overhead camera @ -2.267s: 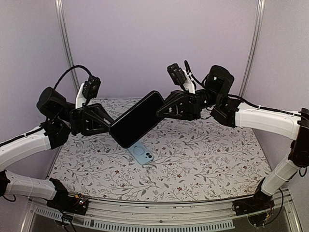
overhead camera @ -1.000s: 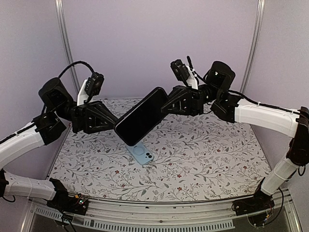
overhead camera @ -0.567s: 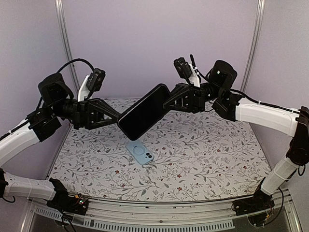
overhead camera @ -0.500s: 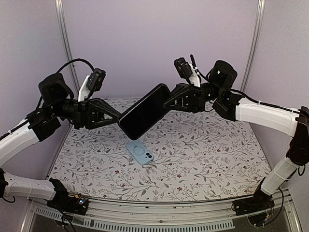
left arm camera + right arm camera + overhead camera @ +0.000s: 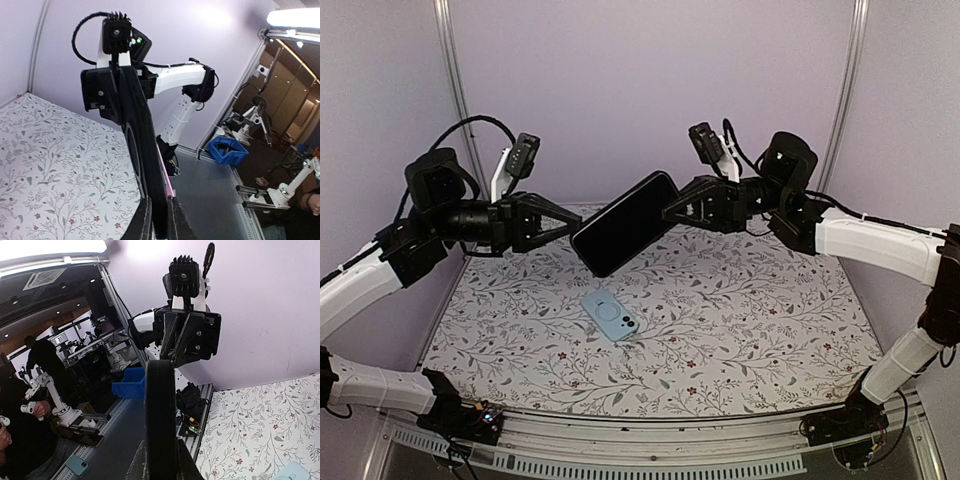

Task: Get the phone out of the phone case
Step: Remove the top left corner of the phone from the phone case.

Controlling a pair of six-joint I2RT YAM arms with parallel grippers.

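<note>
table (image 5: 760, 330): floral cloth top, we see it under both arms
phone (image 5: 625, 222): dark slab held in the air above the table, tilted, high end to the right; we can't tell if a case is on it
left gripper (image 5: 570, 226): we see it pinched tight on the phone's lower end
right gripper (image 5: 672, 211): clamped tight on the phone's upper end
light-blue piece (image 5: 611, 315): phone-shaped with a ring mark, flat on the table below the phone, nothing touching it
</note>
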